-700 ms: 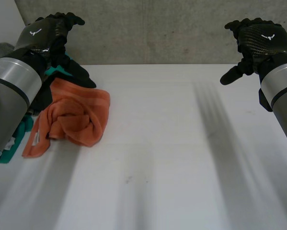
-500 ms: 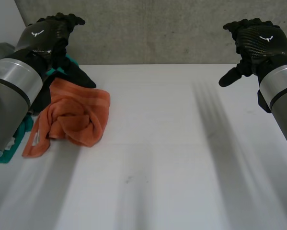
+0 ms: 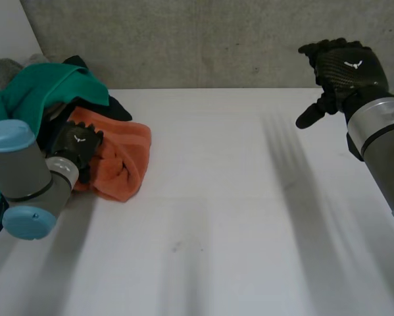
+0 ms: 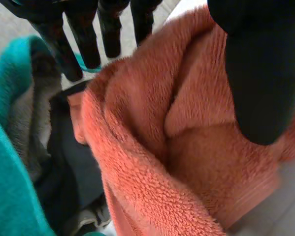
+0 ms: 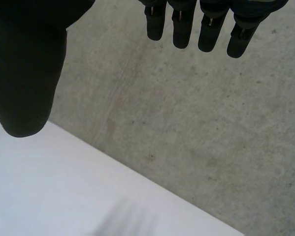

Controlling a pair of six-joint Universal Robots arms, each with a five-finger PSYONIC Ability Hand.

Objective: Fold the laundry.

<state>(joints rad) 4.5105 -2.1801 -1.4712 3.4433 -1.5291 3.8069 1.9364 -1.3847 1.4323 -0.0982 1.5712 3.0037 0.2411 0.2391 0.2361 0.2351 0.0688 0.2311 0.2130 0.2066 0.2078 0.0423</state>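
Note:
A crumpled orange towel (image 3: 121, 161) lies at the table's left side, at the edge of a laundry pile. My left hand (image 3: 79, 146) is down on the towel's left part, with the arm's elbow low in front. In the left wrist view its straight fingers (image 4: 78, 42) and thumb (image 4: 260, 73) spread over the towel's folds (image 4: 152, 147), open, with nothing pinched. My right hand (image 3: 341, 66) hovers high at the back right, far from the laundry. Its fingers (image 5: 186, 24) and thumb (image 5: 24, 73) are relaxed and empty, facing the wall.
Behind the towel the pile holds a teal cloth (image 3: 49, 89), a black cloth (image 3: 114, 106) and a grey one (image 3: 2, 67). Teal (image 4: 9, 172) and dark cloth (image 4: 73, 162) lie beside the towel by my left hand. A concrete wall (image 3: 203, 39) backs the white table (image 3: 236, 217).
My left arm has swung down from above the pile, and its hand is now on the orange towel. More of the teal cloth has come into sight. The right hand shifted slightly left.

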